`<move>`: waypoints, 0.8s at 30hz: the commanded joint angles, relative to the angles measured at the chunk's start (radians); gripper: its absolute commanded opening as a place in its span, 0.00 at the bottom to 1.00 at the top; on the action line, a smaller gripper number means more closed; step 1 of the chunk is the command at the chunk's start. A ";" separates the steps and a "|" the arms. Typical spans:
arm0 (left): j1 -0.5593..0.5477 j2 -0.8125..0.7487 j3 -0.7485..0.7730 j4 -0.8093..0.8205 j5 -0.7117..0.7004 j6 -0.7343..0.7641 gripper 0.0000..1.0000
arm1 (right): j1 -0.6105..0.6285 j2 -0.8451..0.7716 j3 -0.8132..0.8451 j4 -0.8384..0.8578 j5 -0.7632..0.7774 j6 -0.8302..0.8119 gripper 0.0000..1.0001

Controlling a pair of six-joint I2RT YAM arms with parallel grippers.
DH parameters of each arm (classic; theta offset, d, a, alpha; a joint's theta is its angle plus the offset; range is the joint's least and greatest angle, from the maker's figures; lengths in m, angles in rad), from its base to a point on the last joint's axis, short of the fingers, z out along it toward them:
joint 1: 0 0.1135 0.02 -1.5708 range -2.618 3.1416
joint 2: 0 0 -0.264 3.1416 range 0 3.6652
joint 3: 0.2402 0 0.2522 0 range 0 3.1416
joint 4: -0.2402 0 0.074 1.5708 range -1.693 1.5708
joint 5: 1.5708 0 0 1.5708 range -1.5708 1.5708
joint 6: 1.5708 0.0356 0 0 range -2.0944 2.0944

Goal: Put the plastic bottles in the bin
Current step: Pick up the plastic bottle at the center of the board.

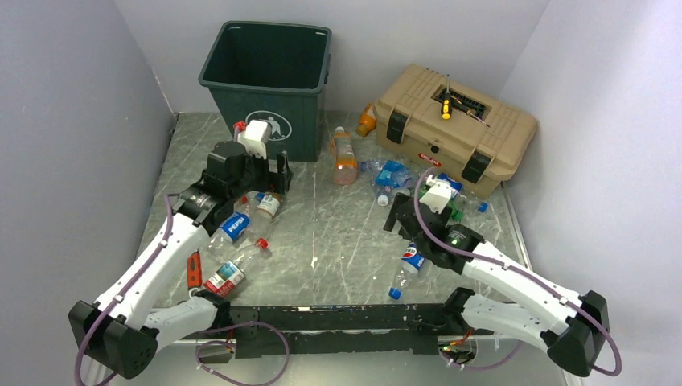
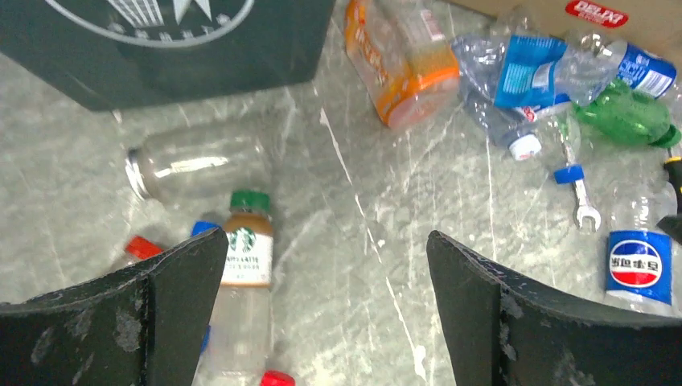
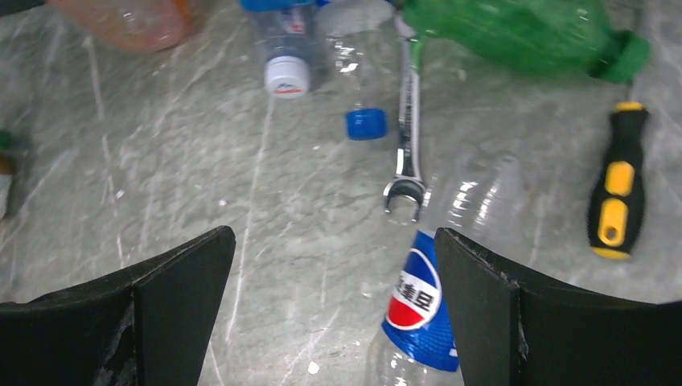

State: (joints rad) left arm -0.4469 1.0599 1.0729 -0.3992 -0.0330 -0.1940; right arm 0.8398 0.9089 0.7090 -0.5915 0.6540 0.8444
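The left pincer point(image 2: 326, 249) and right pincer point(image 3: 334, 241) gape empty, the right one hiding part of a Pepsi bottle point(image 3: 412, 299).

The bin point(image 1: 241, 108), dark green and tapered with a white litter symbol on its front, stands upright and open-topped at the far side of the bench point(image 1: 322, 241). Outside it, lying on their sides, are an orange bottle point(image 1: 344, 157) just right of the bin, crushed blue-labelled bottles point(image 1: 392, 175) and a green bottle point(image 3: 515, 32) further right, and a Pepsi bottle point(image 1: 412, 259) nearer. On the left lie a green-capped Starbucks bottle point(image 2: 245, 257), a second Pepsi bottle point(image 1: 233, 227) and a red-capped, red-labelled bottle point(image 1: 233, 272).
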 commanded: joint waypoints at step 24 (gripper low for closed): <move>-0.004 -0.098 -0.106 0.088 0.220 -0.157 0.99 | -0.424 0.211 -0.121 0.025 -0.309 0.105 0.95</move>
State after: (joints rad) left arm -0.4469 0.9771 0.9691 -0.3424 0.1612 -0.3370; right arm 0.4381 1.0893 0.6071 -0.6636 0.3897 0.9878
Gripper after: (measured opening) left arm 0.994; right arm 0.960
